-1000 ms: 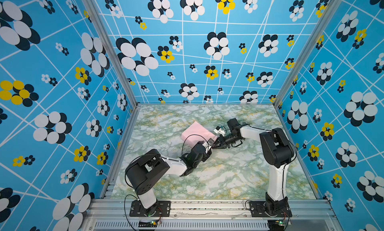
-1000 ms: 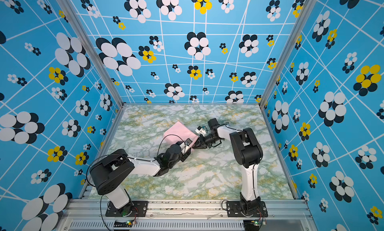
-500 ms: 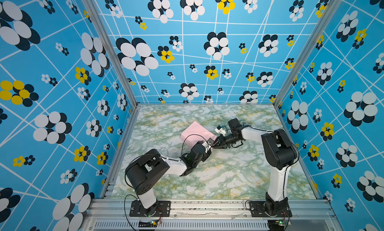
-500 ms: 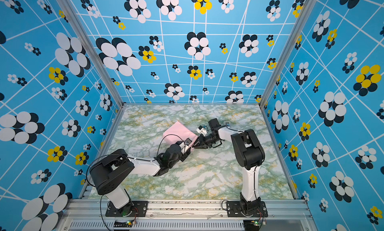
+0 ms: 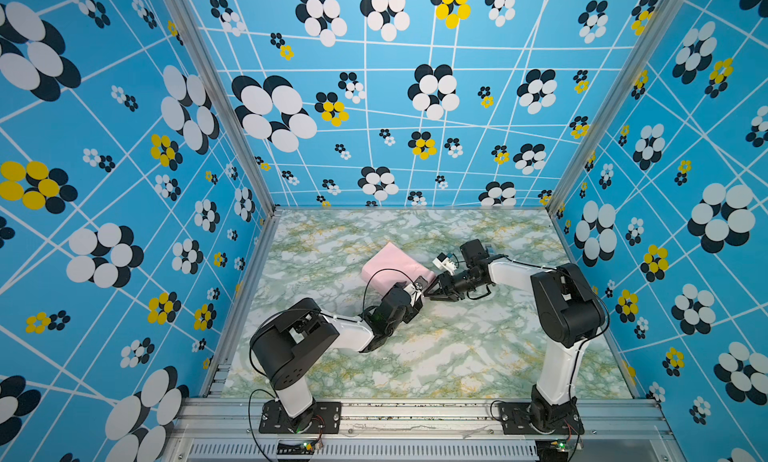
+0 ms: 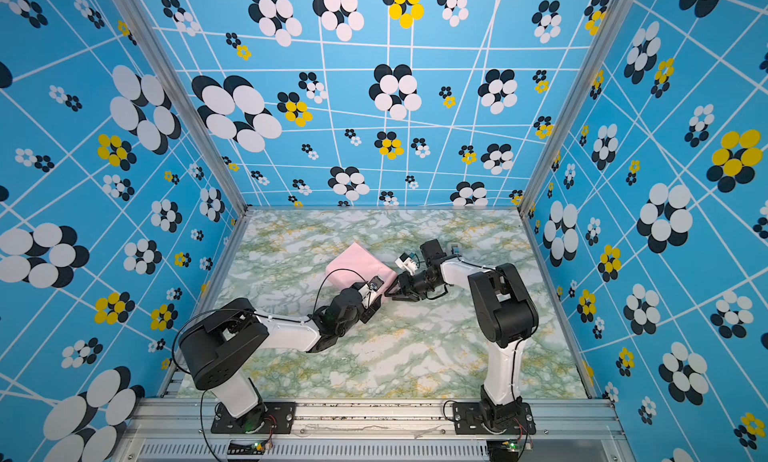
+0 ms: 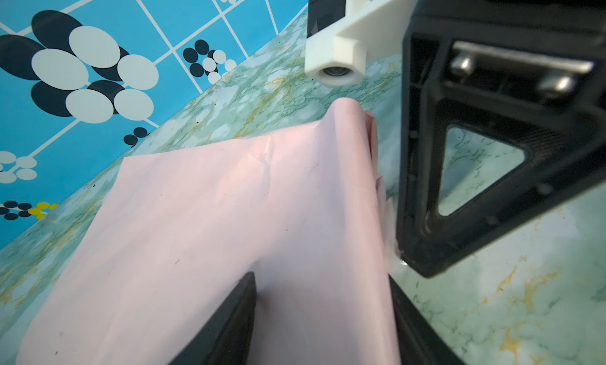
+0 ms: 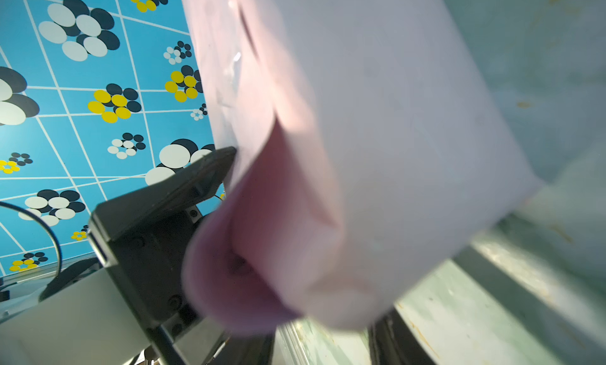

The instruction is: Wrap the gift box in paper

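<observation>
— What's new, starting close in?

— Nearest us, the left pincer stays clamped astride the papered corner, one finger on top and one down the side. Just past it, the right pincer has spread its jaws. A second ago they were nearly closed.

— So it let go?

— It looks so. The paper sits mid-desk as a pink bundle, and at that end its fold curls open, lilac inside. I'd judge that end isn't fixed yet and may spring back.

— And the gift box?

— It can't be seen; presumably it's inside the bundle.

— Anything in the way?

— Both pincers crowd one corner, and the left arm's cable arches over the bundle. Farther back, behind the right arm, a small grey thing stands on the desk. It may be a tape dispenser, but it's too hidden to be sure. Beyond that there's only the flowered wall.
</observation>
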`<state>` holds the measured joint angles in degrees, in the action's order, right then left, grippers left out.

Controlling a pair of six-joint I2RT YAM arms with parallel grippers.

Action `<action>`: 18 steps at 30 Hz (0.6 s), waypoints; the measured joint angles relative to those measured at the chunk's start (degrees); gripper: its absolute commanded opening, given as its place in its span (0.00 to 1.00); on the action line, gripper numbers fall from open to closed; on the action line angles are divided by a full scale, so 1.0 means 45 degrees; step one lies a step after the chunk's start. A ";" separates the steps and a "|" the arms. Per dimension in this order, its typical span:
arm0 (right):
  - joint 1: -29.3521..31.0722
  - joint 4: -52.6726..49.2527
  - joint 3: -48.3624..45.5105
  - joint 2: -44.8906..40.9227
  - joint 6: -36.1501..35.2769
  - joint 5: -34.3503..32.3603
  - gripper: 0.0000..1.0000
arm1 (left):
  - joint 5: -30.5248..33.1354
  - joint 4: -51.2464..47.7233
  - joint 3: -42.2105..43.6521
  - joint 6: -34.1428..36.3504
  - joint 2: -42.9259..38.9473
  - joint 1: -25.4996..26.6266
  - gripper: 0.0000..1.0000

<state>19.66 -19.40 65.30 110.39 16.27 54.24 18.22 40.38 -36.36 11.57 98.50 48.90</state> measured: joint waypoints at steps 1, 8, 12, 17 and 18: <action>-0.0029 0.0000 -0.0083 -0.0087 0.0049 0.0000 0.32 | 0.0000 0.0000 0.0000 0.0000 0.0000 0.0000 0.60; -0.0063 0.0855 -0.0578 -0.0355 0.0840 0.0053 0.05 | -0.0024 0.0044 0.0034 0.0000 0.0000 -0.0010 0.60; 0.0039 0.1467 -0.0573 -0.0355 0.1248 0.0058 0.03 | -0.0053 0.0083 0.0053 0.0000 0.0000 -0.0019 0.60; 0.0321 0.2142 -0.0544 -0.0350 0.1744 0.0102 0.01 | -0.0058 0.0087 0.0058 0.0000 0.0000 -0.0019 0.60; 0.0369 0.2239 -0.0510 -0.0350 0.1846 0.0107 0.01 | -0.0058 0.0087 0.0058 0.0000 0.0000 -0.0019 0.60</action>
<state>21.32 -9.32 63.00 108.81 24.58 54.72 17.96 40.77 -36.10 11.57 98.50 48.82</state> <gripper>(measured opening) 0.049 0.599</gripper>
